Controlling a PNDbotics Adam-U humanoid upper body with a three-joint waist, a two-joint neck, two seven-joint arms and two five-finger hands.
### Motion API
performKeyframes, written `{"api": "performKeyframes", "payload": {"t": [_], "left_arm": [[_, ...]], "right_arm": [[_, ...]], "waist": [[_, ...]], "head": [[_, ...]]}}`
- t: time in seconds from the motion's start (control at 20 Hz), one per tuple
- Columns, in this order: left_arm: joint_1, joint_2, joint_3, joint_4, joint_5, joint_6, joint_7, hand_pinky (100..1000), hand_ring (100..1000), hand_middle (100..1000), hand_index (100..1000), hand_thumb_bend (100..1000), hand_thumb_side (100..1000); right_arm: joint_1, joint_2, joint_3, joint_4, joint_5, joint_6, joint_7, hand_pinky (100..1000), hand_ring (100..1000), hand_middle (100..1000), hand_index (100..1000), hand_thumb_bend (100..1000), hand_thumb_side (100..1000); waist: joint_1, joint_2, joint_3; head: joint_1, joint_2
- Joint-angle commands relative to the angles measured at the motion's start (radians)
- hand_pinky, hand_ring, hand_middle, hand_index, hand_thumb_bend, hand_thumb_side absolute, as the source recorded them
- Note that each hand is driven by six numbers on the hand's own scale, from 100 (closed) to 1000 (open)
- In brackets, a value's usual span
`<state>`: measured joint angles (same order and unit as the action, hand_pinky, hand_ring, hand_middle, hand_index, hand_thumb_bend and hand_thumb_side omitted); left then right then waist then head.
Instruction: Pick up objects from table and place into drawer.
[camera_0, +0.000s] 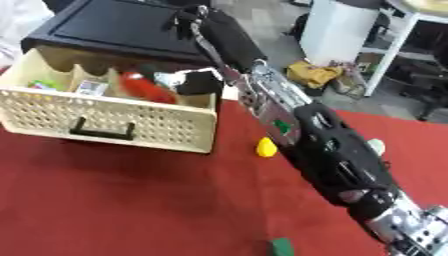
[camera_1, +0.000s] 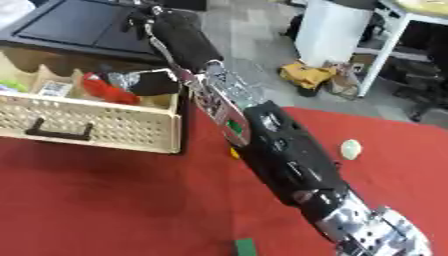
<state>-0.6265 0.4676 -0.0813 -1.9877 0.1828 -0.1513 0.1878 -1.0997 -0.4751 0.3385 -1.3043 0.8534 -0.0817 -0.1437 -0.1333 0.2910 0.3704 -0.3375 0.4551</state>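
Note:
The cream perforated drawer (camera_0: 166, 127) with a black handle (camera_0: 101, 131) stands pulled out at the left. Inside lie a red thing (camera_0: 144, 87) and small packets. My right arm (camera_0: 324, 145) stretches from the lower right up across the table. Its hand (camera_0: 185, 22) hangs at the drawer, one black-and-silver finger over the inside, the rest above the black cabinet top (camera_0: 105, 25), too dark to read. A small yellow object (camera_0: 266, 147) lies on the red cloth beside the arm. A pale round object (camera_1: 350, 149) lies to the arm's right. A green block (camera_0: 280, 246) sits at the front edge.
The red cloth (camera_0: 114, 200) covers the table in front of the drawer. Beyond the table are grey floor, a white cabinet (camera_0: 341, 30), a yellow bundle (camera_0: 313, 74) and a white table leg.

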Motion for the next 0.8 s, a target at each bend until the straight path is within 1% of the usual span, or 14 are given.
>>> {"api": "performKeyframes", "payload": {"t": [0.05,0.25,0.35,0.55,0.7,0.75,0.8], "left_arm": [[-0.012,0.01,0.004,-0.012,-0.006,-0.001,-0.004,510,504,525,819,117,1000],[-0.012,0.009,0.004,-0.012,-0.006,0.0,-0.004,509,503,525,819,117,1000],[-0.011,0.009,0.005,-0.012,-0.006,0.0,-0.004,510,503,525,819,117,1000],[-0.009,0.009,0.007,-0.012,-0.006,0.0,0.0,510,504,525,819,117,1000],[-0.005,0.01,0.009,-0.012,-0.006,0.001,0.006,510,504,525,820,118,1000],[-0.003,0.011,0.011,-0.012,-0.006,0.001,0.009,510,504,525,820,118,1000],[-0.001,0.012,0.012,-0.012,-0.007,0.001,0.013,510,505,525,820,118,1000]], "right_arm": [[-0.025,-0.016,-0.017,-0.009,0.008,0.004,0.014,556,588,535,749,663,794],[-0.024,-0.016,-0.018,-0.008,0.006,0.005,0.018,554,585,534,746,653,795],[-0.024,-0.016,-0.019,-0.011,0.002,0.006,0.015,551,581,531,743,662,798],[-0.023,-0.021,-0.023,-0.031,-0.026,0.013,0.002,551,574,527,732,656,825],[-0.018,-0.028,-0.034,-0.067,-0.079,0.033,-0.001,550,565,521,721,634,873],[-0.015,-0.034,-0.042,-0.09,-0.108,0.044,-0.003,550,563,520,718,620,899],[-0.011,-0.042,-0.051,-0.12,-0.144,0.059,-0.006,550,561,519,713,587,951]], "waist": [[0.012,-0.017,0.002],[0.013,-0.017,0.0],[0.014,-0.016,-0.001],[0.016,-0.017,-0.003],[0.019,-0.02,-0.008],[0.021,-0.022,-0.011],[0.022,-0.024,-0.016]], "head": [[-0.005,-0.013],[-0.006,-0.013],[-0.004,-0.013],[0.0,-0.008],[0.011,0.0],[0.017,0.004],[0.024,0.009]]}}
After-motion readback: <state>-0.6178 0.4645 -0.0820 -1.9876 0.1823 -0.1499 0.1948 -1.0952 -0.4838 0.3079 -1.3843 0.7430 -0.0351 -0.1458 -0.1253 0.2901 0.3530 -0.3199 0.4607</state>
